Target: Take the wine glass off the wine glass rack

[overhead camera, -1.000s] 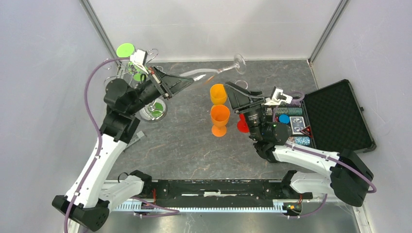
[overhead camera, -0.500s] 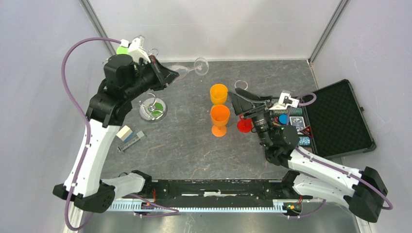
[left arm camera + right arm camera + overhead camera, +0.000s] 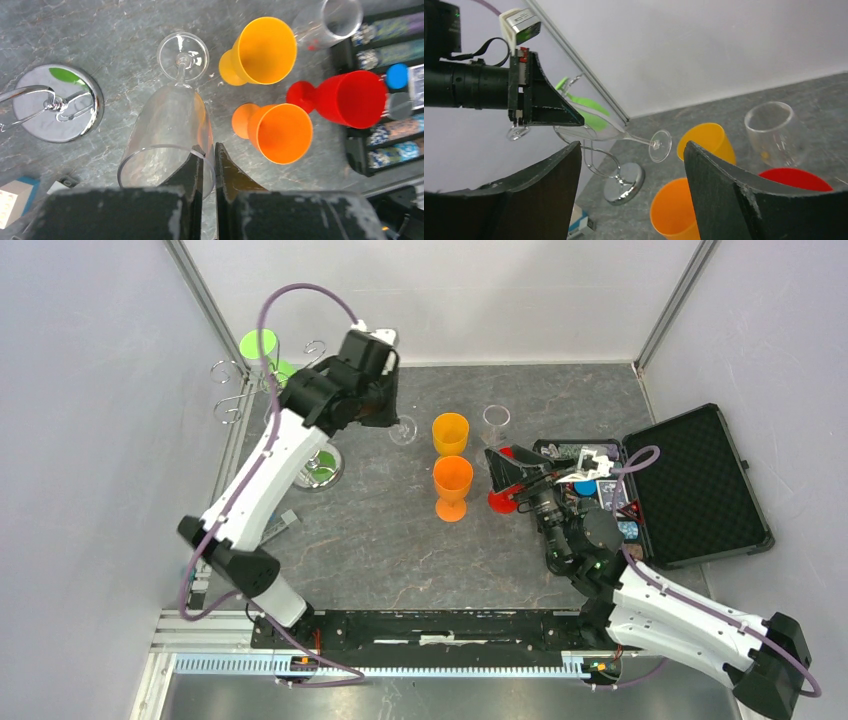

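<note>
Furthest left stands the wine glass rack [image 3: 318, 470], with a green glass [image 3: 259, 343] hanging on its far side. Just right of the rack, the left gripper [image 3: 209, 150] is clamped on the rim of the clear wine glass [image 3: 172, 125], pinching the bowl's edge. The glass hangs free of the hooks and, as far as we can tell, clear of the table [image 3: 380, 540]. So we judge the lifting-off done and the setting-down in hand.

Its long axis slants downward. The mouth is uppermost in the gripper, and the foot is lowest, pointing away from the rack toward two orange goblets [image 3: 265, 50].

Next, we think, the wrist must bring the stem fully upright. It must then lower the foot onto bare table right of the rack's base, short of the goblets.

Farther right of the rack, the right gripper [image 3: 505, 475] stands spread wide, holding nothing.
</note>
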Tool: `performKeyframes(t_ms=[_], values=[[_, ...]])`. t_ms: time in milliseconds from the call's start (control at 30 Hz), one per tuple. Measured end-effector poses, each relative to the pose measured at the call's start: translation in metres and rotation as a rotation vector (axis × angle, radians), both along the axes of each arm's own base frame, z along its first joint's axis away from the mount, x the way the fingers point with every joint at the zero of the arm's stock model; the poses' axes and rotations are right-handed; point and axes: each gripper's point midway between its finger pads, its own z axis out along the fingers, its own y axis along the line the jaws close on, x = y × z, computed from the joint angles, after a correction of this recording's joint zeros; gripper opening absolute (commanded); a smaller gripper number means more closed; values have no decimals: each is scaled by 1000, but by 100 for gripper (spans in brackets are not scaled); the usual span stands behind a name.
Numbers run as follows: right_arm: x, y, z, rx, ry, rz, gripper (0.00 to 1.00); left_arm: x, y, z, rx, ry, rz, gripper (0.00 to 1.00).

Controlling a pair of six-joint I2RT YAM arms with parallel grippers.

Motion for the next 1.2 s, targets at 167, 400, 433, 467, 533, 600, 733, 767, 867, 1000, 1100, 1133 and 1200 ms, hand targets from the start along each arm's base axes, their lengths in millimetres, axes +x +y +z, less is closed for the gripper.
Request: performKeyframes(t_ms=[167, 400, 433, 467, 533, 600, 733, 767, 867, 1000, 1100, 1133, 1200], values=[[-2, -14, -18, -36, 41, -41, 79, 14, -15, -47, 152, 108, -31, 2], [-5, -29, -37, -70, 86, -83, 79, 22, -23, -97, 271, 235, -66, 2], [-5, -30, -38, -73, 89, -86, 79, 22, -24, -101, 280, 245, -70, 2], [-6, -32, -40, -76, 94, -92, 79, 22, -24, -104, 286, 254, -72, 2], [-6, -35, -41, -78, 99, -99, 79, 24, -26, -108, 293, 264, -78, 4], [-6, -37, -42, -68, 105, -107, 79, 27, -29, -110, 294, 266, -84, 5], [-7, -37, -54, -60, 127, -102, 79, 32, -36, -114, 291, 272, -104, 6], [-6, -36, -57, -60, 134, -100, 79, 33, -37, -115, 292, 275, -109, 8], [-6, -34, -61, -59, 147, -93, 79, 36, -39, -119, 298, 280, -114, 11], [-6, -33, -63, -56, 155, -90, 79, 38, -40, -122, 302, 284, -114, 15], [-6, -33, -63, -50, 157, -88, 79, 40, -41, -123, 306, 284, -119, 20], [-6, -33, -62, -48, 157, -87, 79, 40, -41, -124, 307, 284, -121, 22], [-6, -32, -62, -43, 159, -86, 78, 42, -41, -123, 308, 281, -122, 26]])
